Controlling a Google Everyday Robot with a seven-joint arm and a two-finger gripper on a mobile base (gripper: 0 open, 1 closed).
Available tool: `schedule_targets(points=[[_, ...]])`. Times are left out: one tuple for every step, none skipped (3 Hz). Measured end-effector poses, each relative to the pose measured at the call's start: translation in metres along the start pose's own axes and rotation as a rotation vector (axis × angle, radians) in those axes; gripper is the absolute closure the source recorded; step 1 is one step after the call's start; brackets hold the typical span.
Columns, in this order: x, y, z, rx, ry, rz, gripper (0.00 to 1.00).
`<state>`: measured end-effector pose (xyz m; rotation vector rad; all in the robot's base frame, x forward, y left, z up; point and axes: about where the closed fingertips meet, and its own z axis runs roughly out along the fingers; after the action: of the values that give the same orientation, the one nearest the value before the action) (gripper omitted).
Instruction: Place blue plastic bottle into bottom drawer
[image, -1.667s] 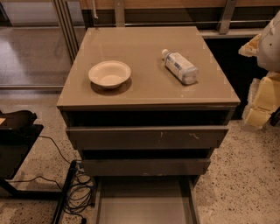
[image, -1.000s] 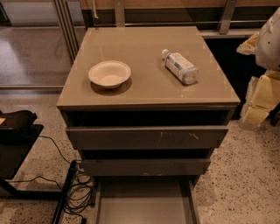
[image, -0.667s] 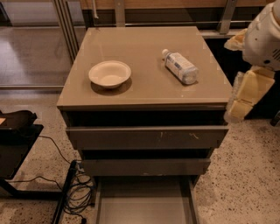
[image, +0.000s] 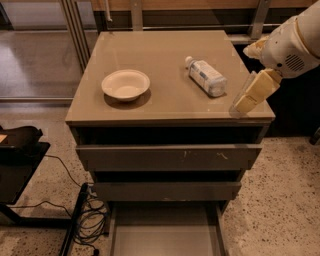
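Now the gripper (image: 247, 99) hovers at the cabinet top's (image: 165, 50) right front corner (open or closed, I cannot tell).
Just left of it the bottle (image: 206, 76) lies on its side: probably light, thin-walled, apt to roll, best pinched across its labelled middle. The bottom drawer (image: 165, 237) stands open. A moment ago the arm sat farther right.

A white bowl (image: 125, 84) sat upright toward 9 o'clock on the taupe cabinet top (image: 160, 50). Below it were the scratched top drawer (image: 170, 157) and the middle drawer (image: 167, 191), a dark gap above each. Black cables (image: 89, 220) lay tangled on the speckled floor (image: 280, 200) at the cabinet's 7 o'clock. A black stand (image: 20, 155) stood at 9 o'clock.
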<state>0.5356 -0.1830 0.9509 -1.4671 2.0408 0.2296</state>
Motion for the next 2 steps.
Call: schedule_targets(points=[[-0.0034,-0.0245,0.0289,0.002,-0.081,0.106,0.0],[-0.0049,-0.0214,0.0295,-0.008,-0.078,0.104,0.0]])
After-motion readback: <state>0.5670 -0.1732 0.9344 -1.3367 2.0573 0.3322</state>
